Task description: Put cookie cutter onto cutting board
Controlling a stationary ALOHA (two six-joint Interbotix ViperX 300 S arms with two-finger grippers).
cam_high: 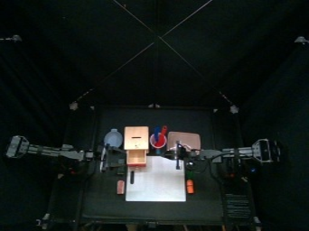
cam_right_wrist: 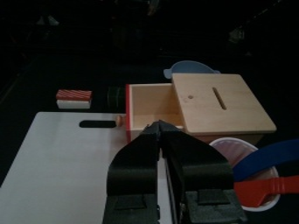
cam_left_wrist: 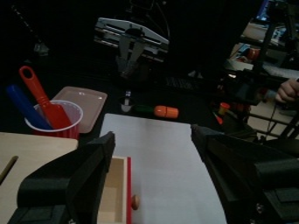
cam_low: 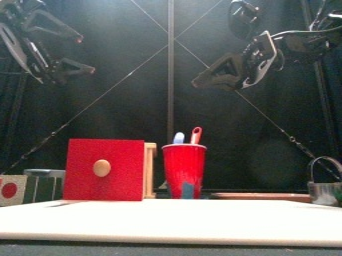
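Both arms raised over a crowded table, white cutting board flat at the table's front middle.

From the left: a small red-and-white piece lies just beside the board's left edge. The left gripper hangs above with its 2 jaws spread wide, empty. A wooden box with a red front stands at the board's far edge. Beside it are a red cup holding 2 utensils and a shallow pinkish tray. The right gripper hangs clenched on nothing. An orange piece lies off the board's right edge. Which small piece is the cookie cutter cannot be told.
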